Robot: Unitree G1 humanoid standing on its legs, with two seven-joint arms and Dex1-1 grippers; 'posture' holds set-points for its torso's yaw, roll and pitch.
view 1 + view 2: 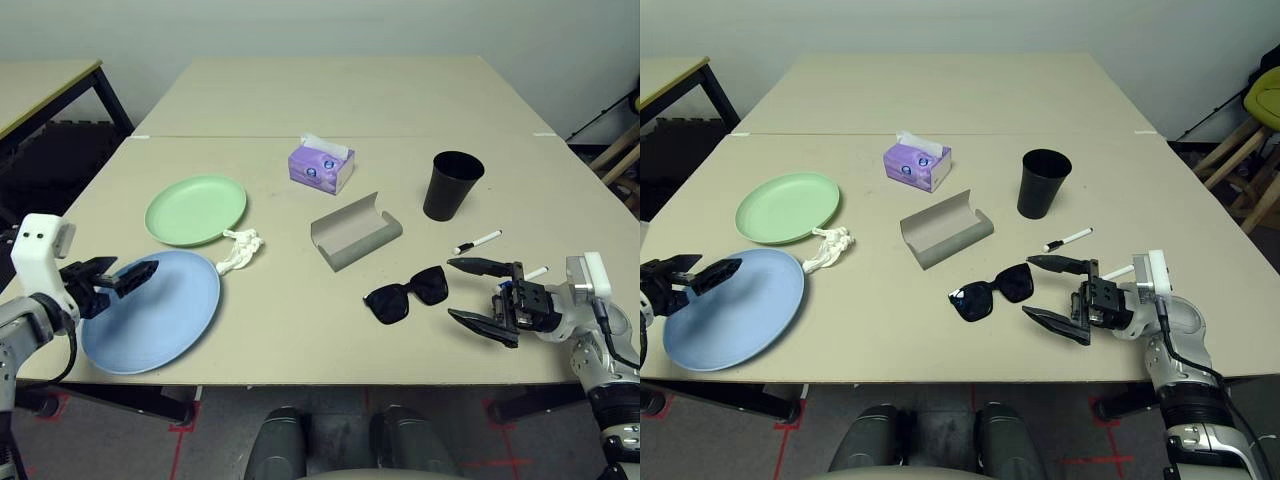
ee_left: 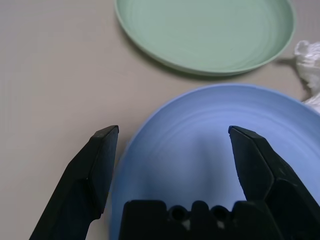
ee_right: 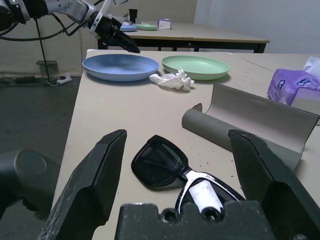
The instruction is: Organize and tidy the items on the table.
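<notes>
On the table [image 1: 300, 340], a green plate [image 1: 196, 209] lies behind a blue plate [image 1: 152, 310], with crumpled white tissue [image 1: 240, 250] at their right. My left gripper [image 1: 135, 267] hangs open over the blue plate's left rim [image 2: 150, 165], holding nothing. A grey glasses case [image 1: 355, 233] lies open at the middle, with black sunglasses [image 1: 407, 293] in front of it. My right gripper [image 1: 450, 289] stands open just right of the sunglasses [image 3: 160, 167], apart from them. A black cup [image 1: 453, 184] stands behind one pen [image 1: 478, 242]; a second pen [image 1: 535, 272] lies by my right wrist.
A purple tissue box [image 1: 321, 165] sits behind the case near the table's seam. A smaller wood-topped table [image 1: 40, 85] with black legs stands at far left. Wooden chair legs [image 1: 620, 150] show past the right edge.
</notes>
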